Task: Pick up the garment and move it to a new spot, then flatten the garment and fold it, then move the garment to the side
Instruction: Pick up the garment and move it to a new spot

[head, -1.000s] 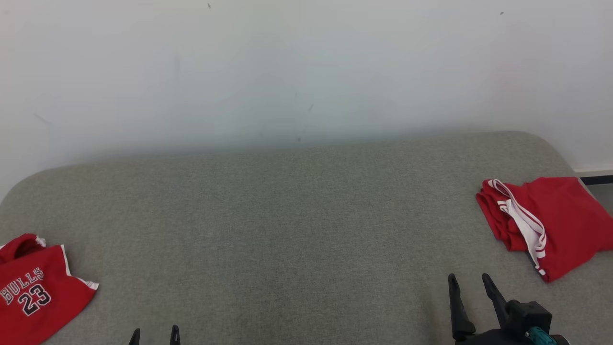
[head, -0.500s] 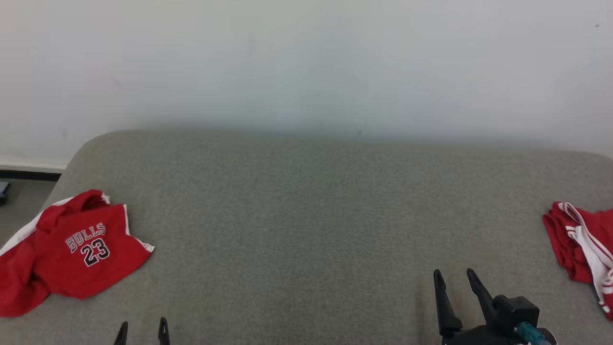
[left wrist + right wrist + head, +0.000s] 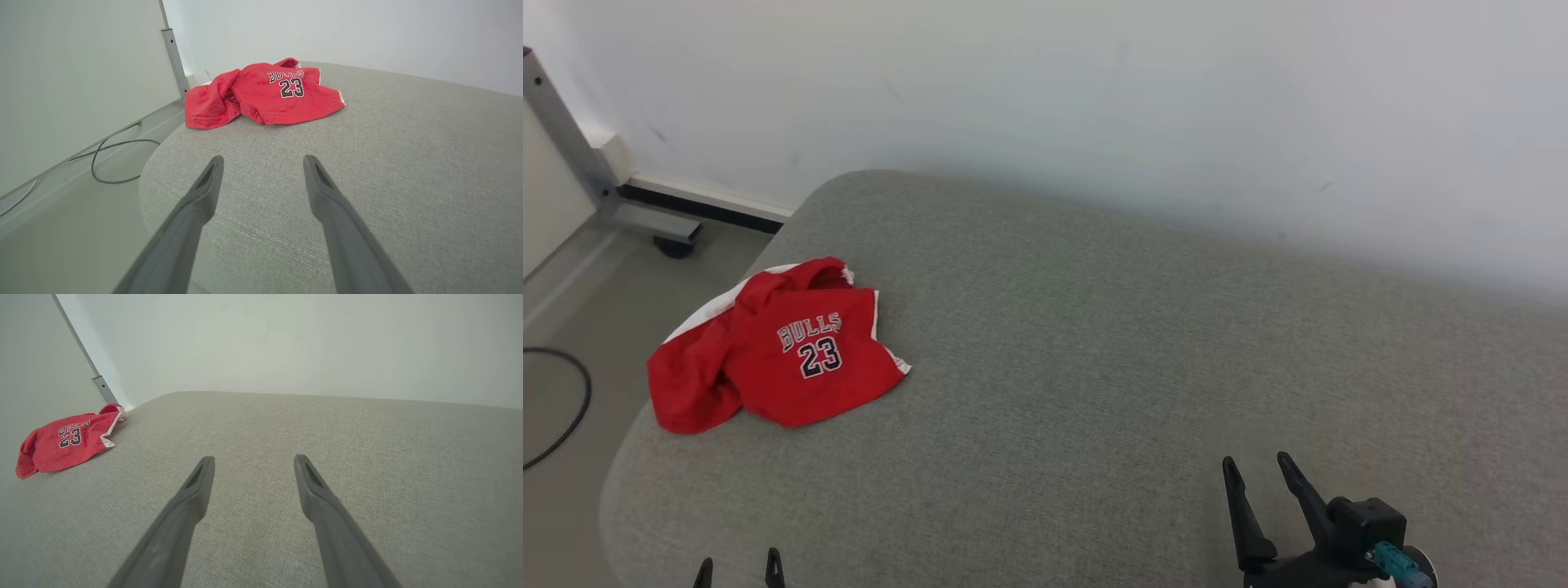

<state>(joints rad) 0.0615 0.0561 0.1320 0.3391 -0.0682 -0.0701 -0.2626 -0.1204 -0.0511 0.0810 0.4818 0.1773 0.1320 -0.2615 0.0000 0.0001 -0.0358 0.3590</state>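
Crumpled red jersey (image 3: 784, 355) lies at the left end of the grey cushion (image 3: 1094, 367), perhaps overhanging its edge. Left gripper (image 3: 737, 560) and right gripper (image 3: 1255, 461) hover over the cushion's near side, claws spread and empty, apparently ready to grasp.

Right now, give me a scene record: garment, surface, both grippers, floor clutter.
garment: red jersey, crumpled, "BULLS 23" print facing up, near the surface's left end
surface: grey cushion, against a pale wall
left gripper: open, holding nothing, short of the jersey
right gripper: open, holding nothing, over bare cushion
floor: black cable, left of the cushion
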